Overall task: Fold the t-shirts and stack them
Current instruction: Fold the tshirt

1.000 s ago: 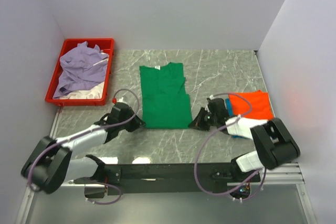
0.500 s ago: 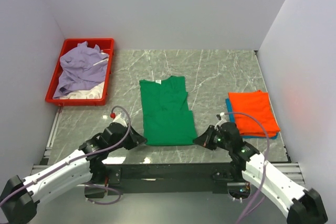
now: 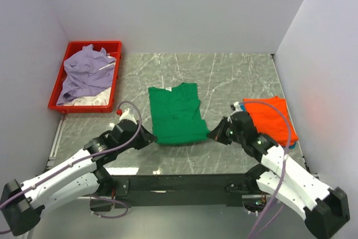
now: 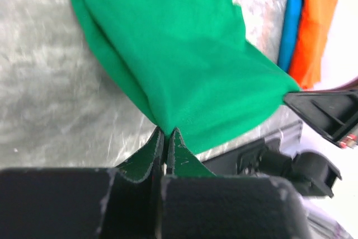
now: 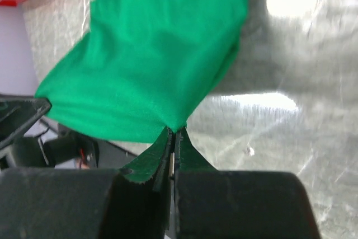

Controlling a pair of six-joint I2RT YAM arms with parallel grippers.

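Observation:
A bright green t-shirt (image 3: 176, 113) lies lengthwise in the middle of the marble table, its near hem lifted off the surface. My left gripper (image 3: 151, 138) is shut on the hem's near-left corner (image 4: 168, 128). At the near-right corner (image 5: 176, 129) my right gripper (image 3: 211, 135) is shut on the same green t-shirt (image 5: 151, 65). The hem hangs stretched between the two grippers. A folded orange t-shirt (image 3: 271, 117) rests on a blue t-shirt (image 4: 290, 26) at the right. A lavender t-shirt (image 3: 86, 71) is crumpled over a white one (image 3: 89, 100) in the tray.
The red plastic tray (image 3: 114, 85) stands at the back left by the left wall. White walls close the table on three sides. A black rail (image 3: 179, 183) with the arm bases runs along the near edge.
Both grippers have lifted the green t-shirt's near hem and carried it away from the near edge toward the back, so the shirt now looks shorter. The other shirts have not moved.

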